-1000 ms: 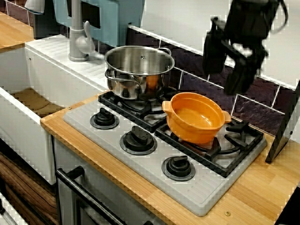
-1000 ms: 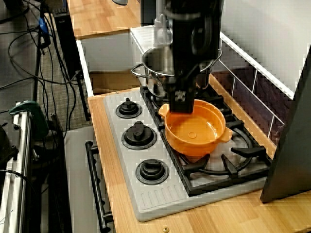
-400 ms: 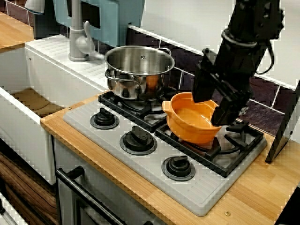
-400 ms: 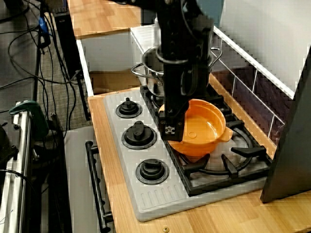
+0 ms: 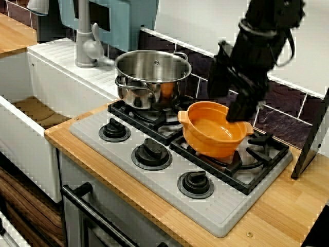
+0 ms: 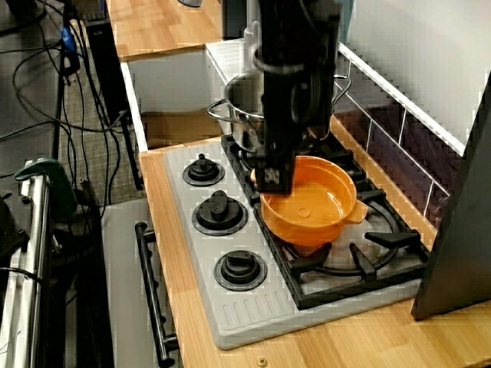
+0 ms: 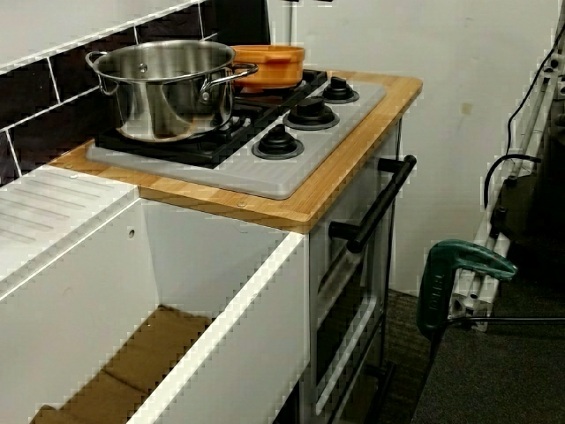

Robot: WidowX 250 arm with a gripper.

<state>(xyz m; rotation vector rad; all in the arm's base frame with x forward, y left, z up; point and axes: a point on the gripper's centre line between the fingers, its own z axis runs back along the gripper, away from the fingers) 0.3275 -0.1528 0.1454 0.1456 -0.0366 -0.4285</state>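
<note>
Pot: the orange round two-handled pot (image 5: pixel 213 133) sits on the right-hand black burner grate (image 5: pixel 263 149) of the grey hob (image 5: pixel 218 208).
Gripper: the black gripper (image 5: pixel 225 107) hangs over the pot's far rim. Its fingers are spread wide with nothing between them. Whether a tip touches the rim cannot be told.
Neighbour: a shiny steel stockpot (image 5: pixel 152 72) stands just beside the pot, on the left-hand grate.
Room: there is open grate to the pot's right and three black knobs (image 5: pixel 151 153) in front. The dark tiled wall (image 5: pixel 280 121) is close behind. A dark slanted panel (image 5: pixel 313 139) leans at the right end of the wooden counter (image 5: pixel 288 206).
Writing: one finger (image 6: pixel 272 172) bears a small white-on-black mark, too small to read.
Hidden: in the view from above, the arm covers the pot's left rim. From the sink end, only the pot's upper band (image 7: pixel 269 58) shows behind the stockpot.
</note>
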